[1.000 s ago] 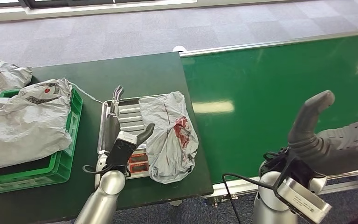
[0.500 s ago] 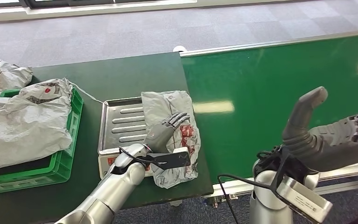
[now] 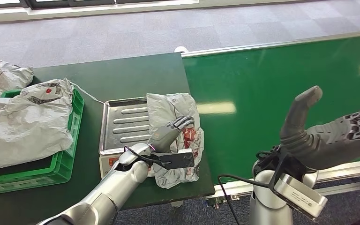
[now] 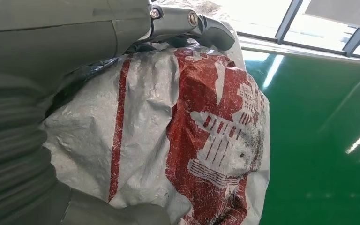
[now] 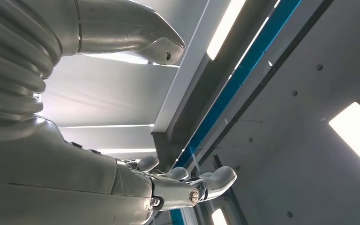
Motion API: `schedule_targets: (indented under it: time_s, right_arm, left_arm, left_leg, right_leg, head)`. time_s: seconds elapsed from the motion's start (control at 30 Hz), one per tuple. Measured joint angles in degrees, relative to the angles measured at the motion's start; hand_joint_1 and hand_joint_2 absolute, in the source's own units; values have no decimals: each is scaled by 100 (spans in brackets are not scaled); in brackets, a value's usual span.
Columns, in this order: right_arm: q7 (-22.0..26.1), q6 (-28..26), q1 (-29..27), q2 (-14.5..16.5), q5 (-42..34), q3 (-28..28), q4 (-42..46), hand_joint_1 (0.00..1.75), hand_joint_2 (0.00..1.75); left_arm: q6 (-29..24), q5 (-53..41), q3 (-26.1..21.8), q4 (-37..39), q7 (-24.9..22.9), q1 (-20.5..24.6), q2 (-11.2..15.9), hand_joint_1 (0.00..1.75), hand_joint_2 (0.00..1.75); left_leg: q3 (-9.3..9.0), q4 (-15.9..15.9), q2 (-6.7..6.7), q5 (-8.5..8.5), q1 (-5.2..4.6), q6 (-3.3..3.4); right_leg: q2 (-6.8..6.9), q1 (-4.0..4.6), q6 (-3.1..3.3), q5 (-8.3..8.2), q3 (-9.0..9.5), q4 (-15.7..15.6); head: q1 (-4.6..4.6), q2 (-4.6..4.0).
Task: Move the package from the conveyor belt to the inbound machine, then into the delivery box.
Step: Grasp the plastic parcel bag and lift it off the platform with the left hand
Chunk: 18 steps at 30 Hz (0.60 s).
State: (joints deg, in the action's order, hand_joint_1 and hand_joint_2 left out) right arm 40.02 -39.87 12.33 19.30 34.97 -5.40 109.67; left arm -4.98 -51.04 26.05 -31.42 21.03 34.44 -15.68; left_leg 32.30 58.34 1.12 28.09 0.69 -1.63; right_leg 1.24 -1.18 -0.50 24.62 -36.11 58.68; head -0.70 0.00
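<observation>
The package [image 3: 171, 107], a grey plastic bag with red print, lies on the right part of the inbound machine's metal tray [image 3: 122, 124] and hangs over its right side. My left hand [image 3: 168, 130] lies on top of the package, its dark fingers stretched across it. In the left wrist view the package [image 4: 192, 140] is pressed against the palm, and the fingers [image 4: 187, 21] curl over its far edge. My right hand [image 3: 330, 136] is raised over the near edge of the green conveyor belt [image 3: 262, 79], palm up, fingers [image 5: 211, 180] spread, holding nothing.
A green crate [image 3: 63, 166] stands left of the machine on the dark green table [image 3: 122, 75], heaped with grey bags [image 3: 23, 122]. Another bag [image 3: 4, 75] lies behind it. The table's front edge runs close under the package.
My left hand swung from the tray's left side onto the package, which shifted a little to the right. My right hand barely moved.
</observation>
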Motion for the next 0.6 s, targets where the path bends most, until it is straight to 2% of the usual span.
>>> schedule_targets:
  time_s: [0.2,0.33,0.5,0.6]
  right_arm:
    - [-2,0,-1,0,45,0,-2,0,175]
    - [-2,0,-1,0,81,1,-2,0,175]
    - [-2,0,-2,0,101,3,-3,0,175]
    - [-4,0,-1,0,144,8,-39,0,175]
  left_arm:
    - [89,-36,7,108,50,61,-36,0,175]
    - [157,-69,24,219,91,122,-90,175,175]
    - [208,-80,103,335,150,212,-127,175,175]
    - [228,186,109,363,353,255,-130,175,175]
  left_leg:
    - [-1,0,-1,-1,0,0]
    - [-1,0,-2,-1,-1,1]
    - [0,0,-5,-1,-1,1]
    - [1,0,-5,-1,-1,1]
  right_leg:
    - [1,0,0,0,1,0]
    - [2,-1,0,0,1,0]
    - [5,-1,0,0,1,0]
    - [5,-1,0,0,1,0]
  head:
    - [0,0]
    - [0,0]
    - [0,0]
    - [0,0]
